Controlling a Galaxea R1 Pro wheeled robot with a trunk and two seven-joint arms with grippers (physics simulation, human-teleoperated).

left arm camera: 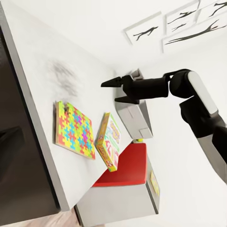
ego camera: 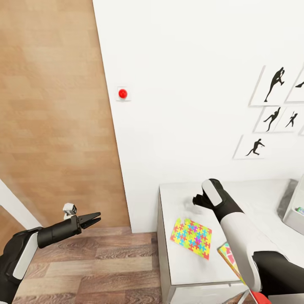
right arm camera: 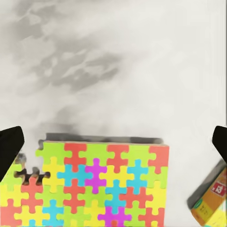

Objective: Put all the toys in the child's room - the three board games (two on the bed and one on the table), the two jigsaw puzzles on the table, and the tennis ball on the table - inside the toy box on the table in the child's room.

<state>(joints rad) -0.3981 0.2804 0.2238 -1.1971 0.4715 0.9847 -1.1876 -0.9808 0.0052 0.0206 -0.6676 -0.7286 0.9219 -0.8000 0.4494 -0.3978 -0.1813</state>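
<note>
Puzzle (ego camera: 191, 237) lies flat on the table (ego camera: 177, 198), near its wall-side end. Your right gripper (ego camera: 195, 201) hovers just beyond it, fingers spread. Come down straddling the puzzle's far edge; flat things slip. Left gripper (ego camera: 93, 218) idles, slightly parted.

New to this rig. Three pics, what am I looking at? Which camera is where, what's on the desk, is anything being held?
It's a simulated two-armed wheeled robot. The wide picture comes from its head camera, looking down over both arms. The other two come from cameras at each wrist.

The left gripper hangs out over the wood floor, jaws open, empty. The right gripper hovers above the table, also open and empty; the left wrist view sees it from the side.

On the table lies one jigsaw puzzle, flat, which the right wrist camera looks straight down on. Beside it a printed board game lies flat. The grey toy box sits at the table's far end.
</note>
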